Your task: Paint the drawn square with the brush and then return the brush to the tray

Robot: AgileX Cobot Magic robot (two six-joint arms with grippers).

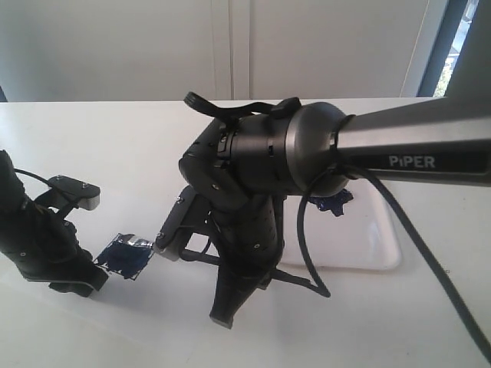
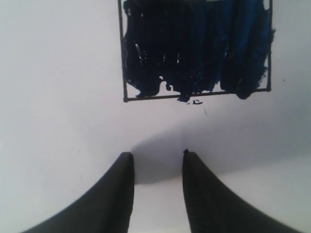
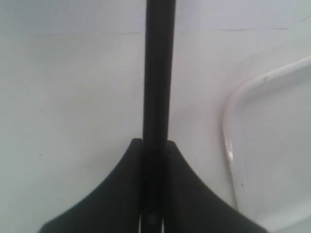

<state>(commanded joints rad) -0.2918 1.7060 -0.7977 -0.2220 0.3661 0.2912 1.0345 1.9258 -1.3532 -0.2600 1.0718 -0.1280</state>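
Blue-black paint fills most of the drawn square (image 1: 126,257) in the exterior view, so the painting looks done. The left fingers (image 1: 77,280) sit just beside it on the surface, probably pinning the sheet. The tray (image 1: 380,245) lies behind the right arm (image 1: 261,161). Left wrist view: those fingers are parted, holding nothing. Right wrist view: the right fingers (image 3: 121,194) are clamped tight on the brush (image 3: 158,73) handle with the tray corner close by, so I'm guessing drop-off is next.

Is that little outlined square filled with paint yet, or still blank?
Filled, nearly: dark blue paint covers most of the drawn square, leaving thin white gaps by its outline.
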